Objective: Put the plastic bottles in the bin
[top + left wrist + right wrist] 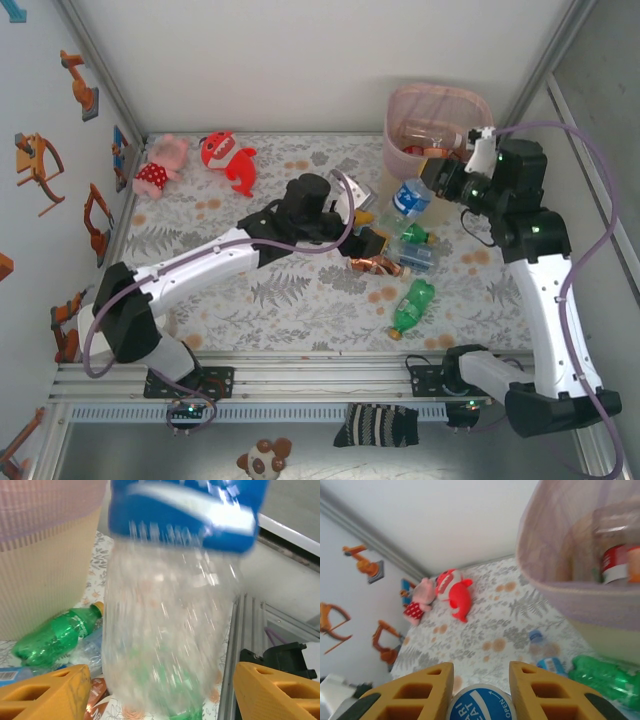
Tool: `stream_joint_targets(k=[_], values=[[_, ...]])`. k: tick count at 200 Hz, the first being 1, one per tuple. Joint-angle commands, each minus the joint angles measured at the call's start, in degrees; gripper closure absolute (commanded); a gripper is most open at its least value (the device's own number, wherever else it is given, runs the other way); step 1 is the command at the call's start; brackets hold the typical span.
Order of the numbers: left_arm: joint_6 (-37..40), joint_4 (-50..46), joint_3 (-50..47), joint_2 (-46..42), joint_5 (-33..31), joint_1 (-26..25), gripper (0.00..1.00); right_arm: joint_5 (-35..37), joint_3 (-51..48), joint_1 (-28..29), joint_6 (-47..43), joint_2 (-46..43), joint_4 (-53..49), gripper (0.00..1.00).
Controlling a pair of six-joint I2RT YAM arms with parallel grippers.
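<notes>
**Blue-labelled bottle going over to the right gripper beside the bin**

The bin [398,135] is standing at the far right of the floral table [300,290], with at least one bottle lying inside it. Just beside it, near its front, the right gripper [481,680] is clenching the round blue top end of a clear blue-labelled bottle [170,605], so the bottle is hanging in the air between the two arms, below the rim and not yet over it. The left gripper [160,675] is standing released, its yellow fingers spread wide to either side of the bottle's lower body and, as far as the blurred wrist view shows, not pressing on it.

The bottle is looking empty, so it is probably very light. Its thin clear wall is likely to dent and slide under a squeeze. The capped neck and the shoulder under the label are the stiffest places to hold, and the right gripper is working there.

More bottles are lying on the table below: a green bottle [412,305] nearest the arms and several crushed ones [375,265] in a loose cluster.
</notes>
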Motion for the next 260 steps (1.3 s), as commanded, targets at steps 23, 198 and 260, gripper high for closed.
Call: stream_joint_targets(k=[23,198,260], values=[[1.2,1.0,-4.9,-6.8,-3.4,1.3,0.25,14.7,15.6,0.2,-7.8,7.9,-3.7,0.76],[0.5,0.5,-13.3,-14.9,-9.4,2.6,0.25,30.8,50.7,-7.1,-22.8,45.0,-18.2,0.79],[0.3,0.0,-14.1,-16.0,-10.4,2.7,0.25,29.1,49.1,-8.0,-22.3,52.4,-20.9,0.79]])
